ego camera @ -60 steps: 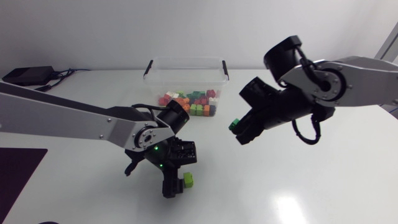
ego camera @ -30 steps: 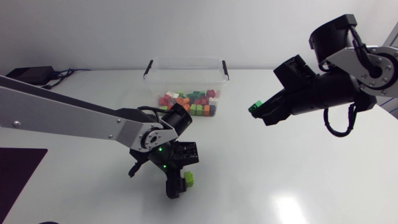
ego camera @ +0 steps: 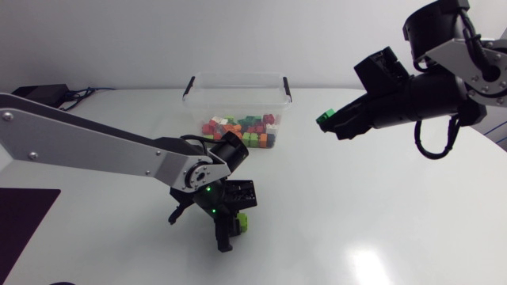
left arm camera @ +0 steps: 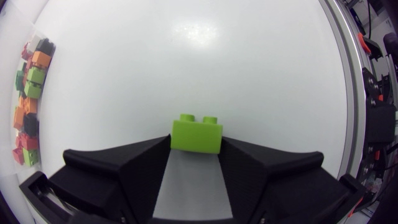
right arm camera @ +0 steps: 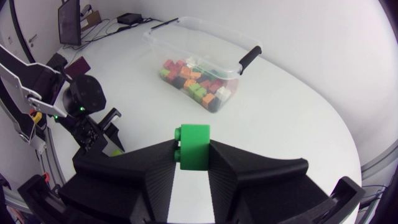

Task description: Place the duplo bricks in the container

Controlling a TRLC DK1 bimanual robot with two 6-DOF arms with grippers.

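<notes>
Right arm has pulled up and back from the front of the container, taking the dark green brick with it. It now hangs off to the container's side, clear of it. Left arm has slid a little, and the lime brick has gone from just beside the left jaws to in between them.

Left jaws: down at the surface, closed on the lime brick. Both fingertips press its two sides, studs point sideways and only the tips hold it. Can't tell if the brick is touching the surface or lifted.

Right jaws: raised above the surface, gripping the dark green brick at the fingertips from both sides, with the studs turned sideways.

Container is clear plastic with no lid and a black handle at each end. It sits ahead of the right jaws and well apart from them, and ahead of the left jaws, also apart.

Pile of bricks lies inside on the container floor: red, orange, green, white and black. From the left wrist view the same pile shows far off to one side of the left jaws.

From the right wrist view the left arm is ahead and off to the side, low on the surface.

Black box with cables sits far ahead of the left arm, well away from both jaws.
</notes>
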